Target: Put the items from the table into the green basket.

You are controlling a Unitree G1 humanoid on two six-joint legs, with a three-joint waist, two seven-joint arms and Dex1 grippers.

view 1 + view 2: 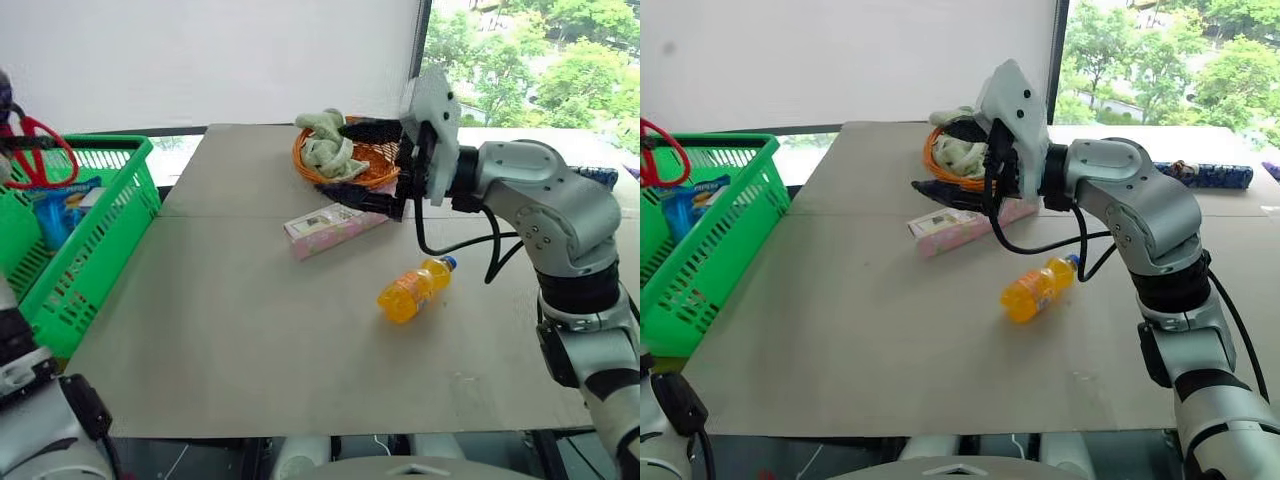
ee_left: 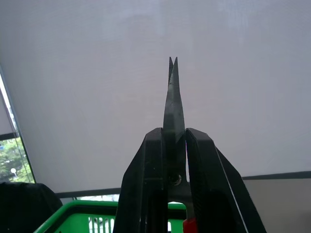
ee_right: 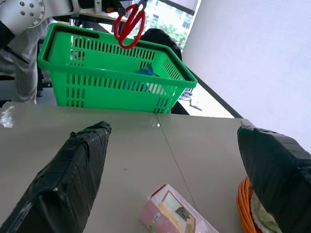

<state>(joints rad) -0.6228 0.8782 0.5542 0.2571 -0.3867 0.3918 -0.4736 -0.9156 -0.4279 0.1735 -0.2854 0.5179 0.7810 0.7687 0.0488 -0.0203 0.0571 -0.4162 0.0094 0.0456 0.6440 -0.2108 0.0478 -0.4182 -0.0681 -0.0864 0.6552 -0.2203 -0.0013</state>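
Progress: task judged partly done; some goods already lie in the bright green plastic lattice-sided shopping basket [image 1: 95,215], among them a blue packet [image 1: 55,208] whose kind cannot be read.
Scissors: red-handled scissors [image 3: 130,25] are clamped by their blades between the left gripper's [image 2: 174,141] black fingers and hang above the basket's open top, not yet let go.
Left fingers: closed narrow on the scissor blades, whose dark tips rise beyond the fingertips in the left wrist view.
Right fingers: the right gripper [image 3: 180,160] stands spread wide and empty, hovering over the far middle of the large grey-beige counter [image 1: 250,340].
Carton: long pink printed carton [image 1: 335,228] lies flat on the counter, just below the right gripper; still to be moved.
Bottle: small orange drink bottle with a blue cap [image 1: 413,289] lies on its side on the counter, apart from the carton; still to be moved.
Other: round orange wicker basket [image 1: 365,168] holding a pale green crumpled cloth [image 1: 328,145] sits at the counter's far side.
Hidden: the green basket's near end is cut off at the picture edge; its floor and full contents are screened by the lattice; the wicker basket is partly behind the right gripper.
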